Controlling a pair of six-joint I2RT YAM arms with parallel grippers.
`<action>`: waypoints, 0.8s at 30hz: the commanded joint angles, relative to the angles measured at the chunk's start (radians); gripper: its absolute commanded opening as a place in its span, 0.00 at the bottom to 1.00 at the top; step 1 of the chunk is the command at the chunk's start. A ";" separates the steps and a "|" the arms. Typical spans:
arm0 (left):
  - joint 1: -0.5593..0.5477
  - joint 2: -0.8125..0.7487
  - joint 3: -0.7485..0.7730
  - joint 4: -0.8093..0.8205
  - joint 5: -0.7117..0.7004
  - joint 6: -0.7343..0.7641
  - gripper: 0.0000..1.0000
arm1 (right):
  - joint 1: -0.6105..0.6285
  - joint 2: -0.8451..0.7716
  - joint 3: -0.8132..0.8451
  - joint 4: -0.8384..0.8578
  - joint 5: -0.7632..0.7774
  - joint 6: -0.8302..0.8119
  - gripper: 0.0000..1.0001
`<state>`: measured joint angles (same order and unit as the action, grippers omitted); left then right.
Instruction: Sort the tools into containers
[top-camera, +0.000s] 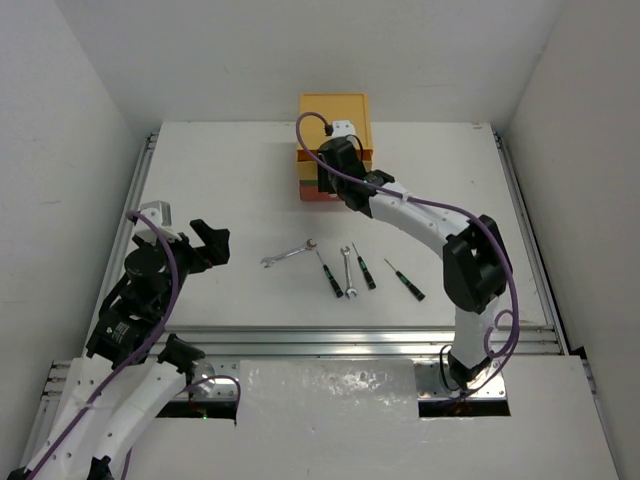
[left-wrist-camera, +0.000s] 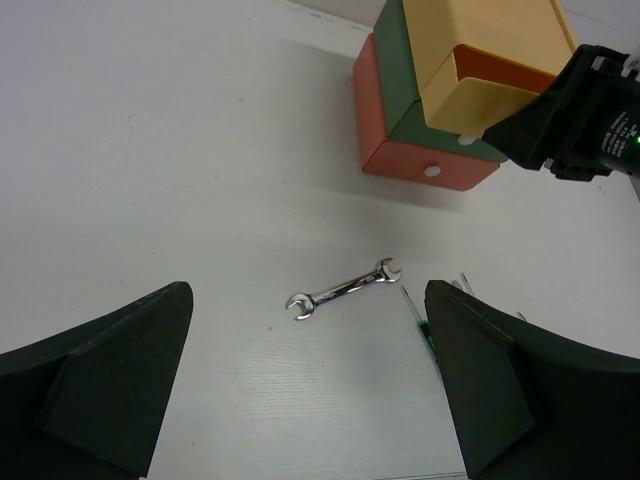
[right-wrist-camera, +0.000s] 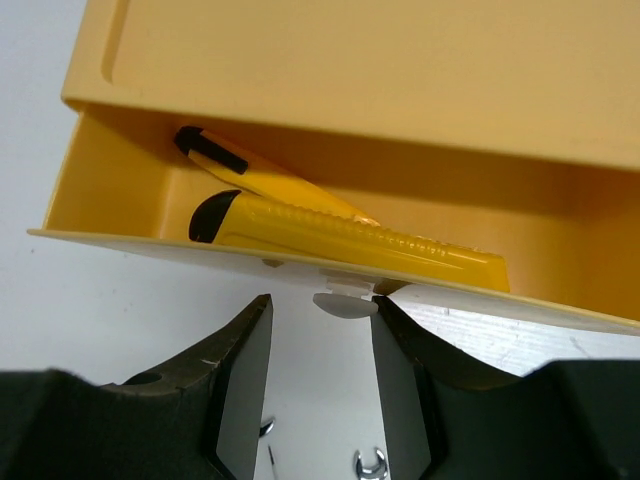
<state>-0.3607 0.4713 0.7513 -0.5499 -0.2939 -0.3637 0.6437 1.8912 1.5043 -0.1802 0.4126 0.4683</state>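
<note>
Inspection notes: the utility knife (right-wrist-camera: 340, 228) has its lower edge hidden behind the yellow drawer (right-wrist-camera: 110, 180) front wall, the right gripper (top-camera: 330, 165) masks most drawer fronts of the chest (top-camera: 335, 110) from above, and a finger (left-wrist-camera: 490, 390) of the left gripper (left-wrist-camera: 310, 400) covers most of the screwdrivers (left-wrist-camera: 424, 330).

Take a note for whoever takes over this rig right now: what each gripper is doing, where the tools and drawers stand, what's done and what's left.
Left gripper: open, empty, hovering above the table near a wrench.
Right gripper: fingers open either side of the white knob of the yellow drawer, which is pulled out.
Done: a utility knife and a second yellow-and-black tool lie in that drawer.
Left: that wrench, the other wrench and three screwdrivers lie on the table. The green drawer and red drawer look shut.
</note>
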 joint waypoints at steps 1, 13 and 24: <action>-0.003 -0.005 0.003 0.044 0.004 0.011 1.00 | -0.004 0.031 0.097 0.048 0.023 -0.051 0.45; -0.003 -0.002 0.002 0.047 0.013 0.012 1.00 | -0.053 0.132 0.209 0.045 0.026 -0.114 0.45; -0.003 0.009 0.002 0.051 0.027 0.017 1.00 | -0.085 0.167 0.263 0.035 0.009 -0.186 0.45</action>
<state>-0.3607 0.4721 0.7513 -0.5495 -0.2829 -0.3637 0.5739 2.0510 1.7000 -0.1913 0.4175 0.3241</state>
